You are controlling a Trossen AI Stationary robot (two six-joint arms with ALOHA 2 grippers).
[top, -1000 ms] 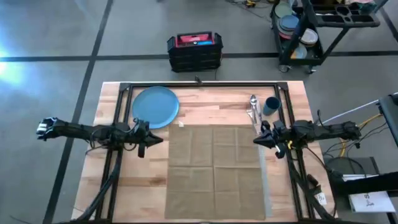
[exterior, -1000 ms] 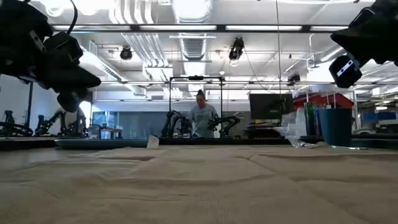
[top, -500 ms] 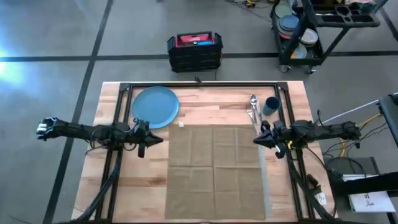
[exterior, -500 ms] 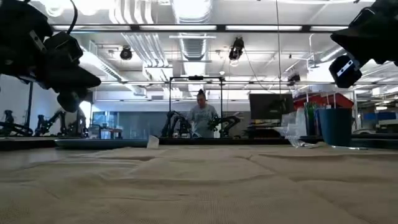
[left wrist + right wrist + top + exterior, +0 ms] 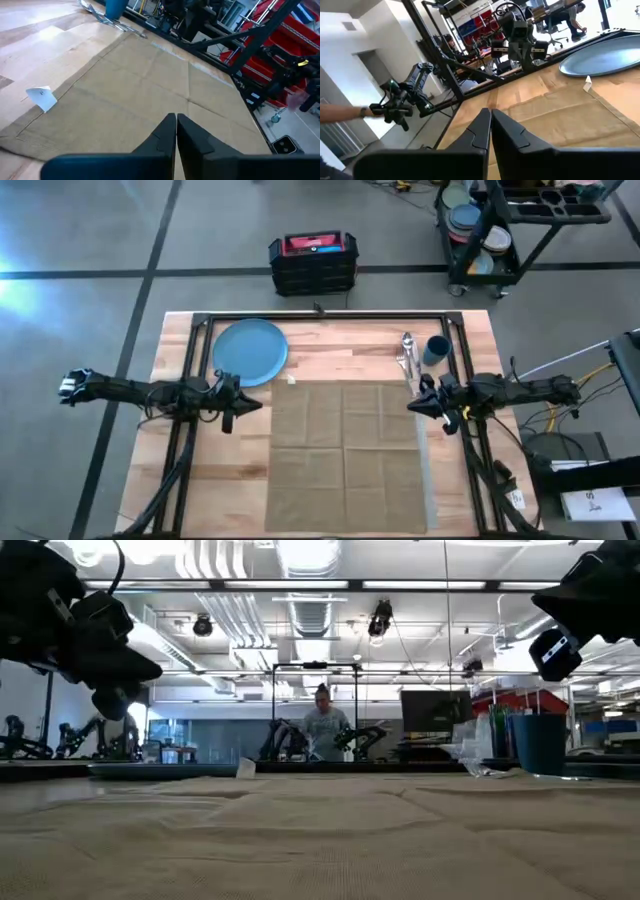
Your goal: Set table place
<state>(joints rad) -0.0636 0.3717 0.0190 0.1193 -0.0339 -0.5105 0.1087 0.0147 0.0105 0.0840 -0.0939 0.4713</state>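
A: Your left tool [image 5: 258, 404] hangs above the worktop [image 5: 330, 345], just off the placemat's left edge, tips pointing in toward the mat. Fingers [image 5: 165, 134] clenched together, nothing between them.

B: And the right one?

A: Right tool [image 5: 412, 405] mirrors it at the opposite edge of the placemat [image 5: 345, 455], tips facing the left tool across the mat. Its fingers [image 5: 481, 131] are pressed together too, nothing held.

B: Where's the rest of your setting?

A: Blue plate [image 5: 250, 351] sits on bare wood just beyond the left tool, toward the far edge, near the mat's far-left corner but off it. A small white tag [image 5: 42, 96] stands at that corner. Dark-blue cup [image 5: 436, 350] is upright beyond the right tool, on the wood. The silver cutlery [image 5: 407, 355] lies in a bunch just beside the cup, on the side nearer the plate; from overhead you can't separate fork, knife and spoon. The mat looks tan with fold creases, a thin grey strip [image 5: 427, 480] showing along its right edge — possibly a second layer underneath, can't confirm.

B: Anything in the background?

A: One person [image 5: 323, 730] standing far behind the worktop in the low view.
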